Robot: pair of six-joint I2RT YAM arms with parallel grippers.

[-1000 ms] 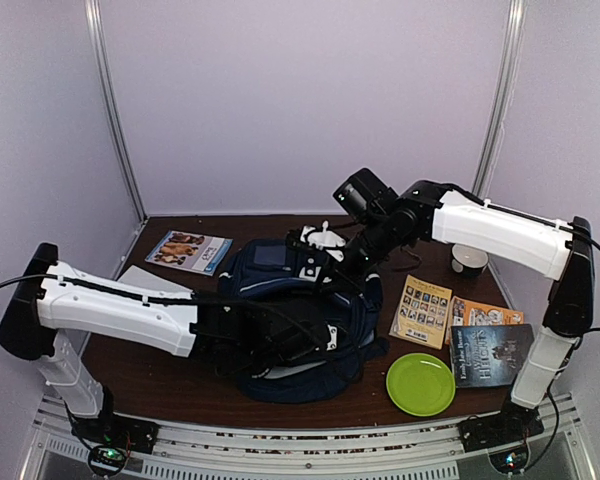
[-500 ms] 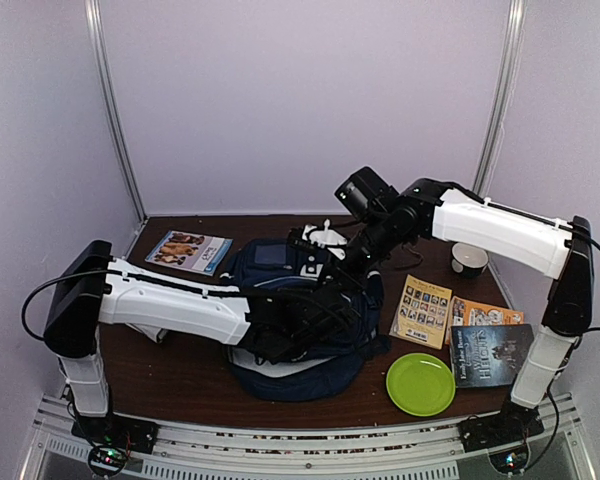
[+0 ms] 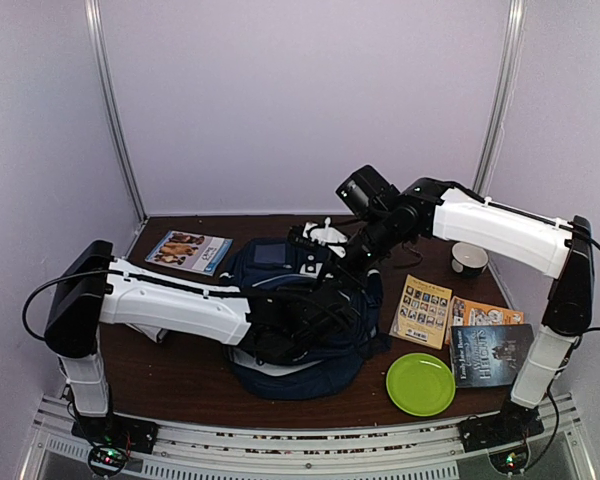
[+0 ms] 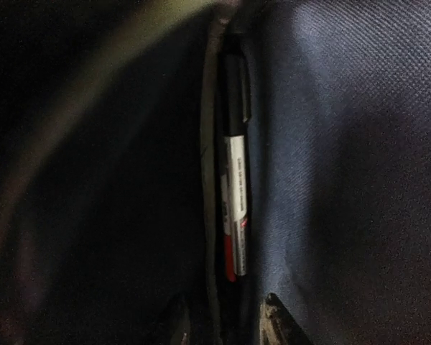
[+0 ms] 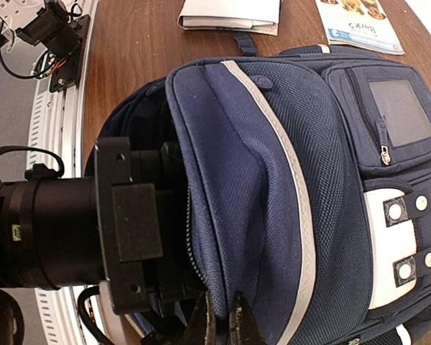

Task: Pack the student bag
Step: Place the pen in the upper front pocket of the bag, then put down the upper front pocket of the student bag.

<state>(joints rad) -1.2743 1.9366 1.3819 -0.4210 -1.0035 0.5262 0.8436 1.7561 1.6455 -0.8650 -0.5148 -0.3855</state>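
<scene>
- The left gripper (image 4: 226, 325) is seen inside the student bag (image 3: 302, 380). Its fingertips (image 4: 279, 320) are parted at the bottom edge of the left wrist view, and nothing is clamped between them.
- A marker pen (image 4: 235, 194) with a black cap, a white barrel and a red end is lodged lengthwise in a narrow slot just ahead of those fingertips. The slot is formed between a dark panel and blue woven fabric. No contact between pen and fingers can be made out.
- The right gripper (image 5: 223, 323) is closed, fingers together, on the zipped edge of the bag's front flap, which is lifted away from the main compartment.
- The left arm (image 3: 170, 305) is stretched across from the left side, and its black wrist is buried in the opening under that flap.
- The student bag is laid at the middle of the table (image 3: 180, 375), with its grey window pocket and white dotted patch turned upward.
- To the right of the bag, a yellow booklet (image 3: 421, 310), an orange booklet (image 3: 487, 312) and a dark book (image 3: 490, 355) are grouped close together. A green plate (image 3: 420, 384) is set nearer the front edge, just beside them.
- A small bowl (image 3: 469, 259) is placed at the far right, behind the booklets.
- A dog booklet (image 3: 188, 250) is left at the far left corner, apart from the bag.
</scene>
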